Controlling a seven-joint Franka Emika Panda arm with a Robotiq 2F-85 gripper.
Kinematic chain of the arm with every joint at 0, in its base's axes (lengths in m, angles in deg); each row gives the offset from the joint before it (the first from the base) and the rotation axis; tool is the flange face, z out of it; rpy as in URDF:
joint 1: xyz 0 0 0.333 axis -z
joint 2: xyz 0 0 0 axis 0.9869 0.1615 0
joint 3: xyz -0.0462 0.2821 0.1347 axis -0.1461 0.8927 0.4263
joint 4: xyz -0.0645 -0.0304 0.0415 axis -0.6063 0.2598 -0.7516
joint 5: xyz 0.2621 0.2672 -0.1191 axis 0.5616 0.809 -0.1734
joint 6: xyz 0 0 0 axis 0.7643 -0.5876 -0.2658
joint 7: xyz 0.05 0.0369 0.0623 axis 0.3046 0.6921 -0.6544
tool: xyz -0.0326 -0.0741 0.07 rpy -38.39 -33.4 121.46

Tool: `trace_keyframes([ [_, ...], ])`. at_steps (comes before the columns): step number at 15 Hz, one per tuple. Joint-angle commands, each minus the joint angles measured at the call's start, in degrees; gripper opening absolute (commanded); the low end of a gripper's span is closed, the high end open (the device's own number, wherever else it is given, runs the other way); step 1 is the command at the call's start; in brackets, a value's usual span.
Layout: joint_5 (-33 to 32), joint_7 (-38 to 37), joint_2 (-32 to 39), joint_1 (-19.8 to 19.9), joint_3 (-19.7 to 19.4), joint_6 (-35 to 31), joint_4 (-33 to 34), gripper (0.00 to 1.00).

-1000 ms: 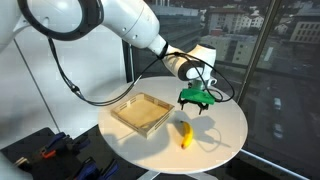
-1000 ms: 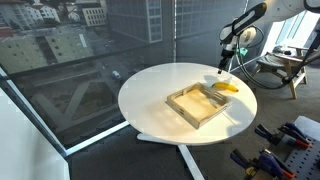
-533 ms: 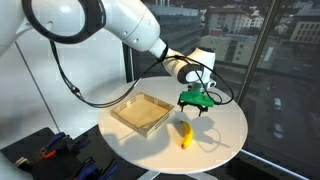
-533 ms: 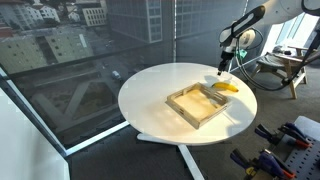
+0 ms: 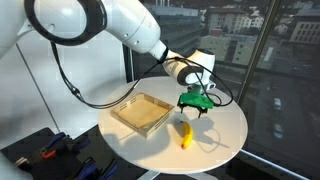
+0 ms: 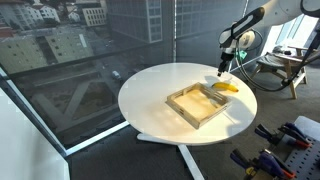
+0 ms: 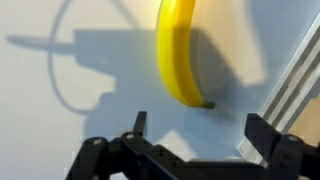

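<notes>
Near table (image 5: 226,118) edge, beside wooden tray (image 5: 124,121), banana (image 5: 184,135) is being seen lying flat. Above it, gripper (image 5: 195,108) is being held released, jaws spread wide, nothing being grasped. In wrist view, banana tip is being shown ahead of fingers (image 7: 140,123).

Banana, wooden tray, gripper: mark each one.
banana (image 7: 180,50), wrist view, middle of the peel.
wooden tray (image 5: 127,123), an exterior view, near rim.
gripper (image 5: 196,108), an exterior view, midway between the open fingertips.

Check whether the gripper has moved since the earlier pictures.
No visible move: the gripper keeps its place above the banana, beside the tray.
</notes>
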State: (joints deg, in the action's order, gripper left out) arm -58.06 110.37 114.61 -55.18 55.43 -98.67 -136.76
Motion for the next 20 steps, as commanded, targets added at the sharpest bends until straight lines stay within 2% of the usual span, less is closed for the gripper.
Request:
trace_keyframes([
  [1,0.44,1.85,0.64,1.36,1.16,-0.40,1.01,1.00],
  [20,-0.29,-0.12,0.44,0.42,0.25,0.14,0.26,1.00],
])
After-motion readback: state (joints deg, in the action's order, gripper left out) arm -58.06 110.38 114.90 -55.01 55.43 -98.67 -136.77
